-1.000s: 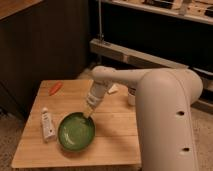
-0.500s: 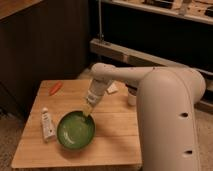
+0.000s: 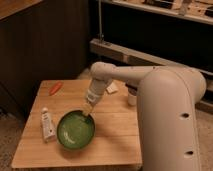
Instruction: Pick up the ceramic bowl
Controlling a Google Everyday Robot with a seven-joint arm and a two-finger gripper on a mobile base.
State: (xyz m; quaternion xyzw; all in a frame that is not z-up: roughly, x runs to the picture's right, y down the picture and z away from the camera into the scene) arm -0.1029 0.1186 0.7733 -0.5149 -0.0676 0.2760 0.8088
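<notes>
The ceramic bowl is green, glossy and shallow. It sits at the front middle of the wooden table, with its far right rim slightly raised. My gripper reaches down from the white arm and is shut on the bowl's far right rim. The fingertips are partly hidden by the rim.
A white tube lies just left of the bowl. An orange-red item lies at the table's far left. A small white object and a white cup stand behind the arm. A metal shelf rail runs behind the table.
The bowl has shifted slightly up with the gripper on its rim. The arm has risen a little.
</notes>
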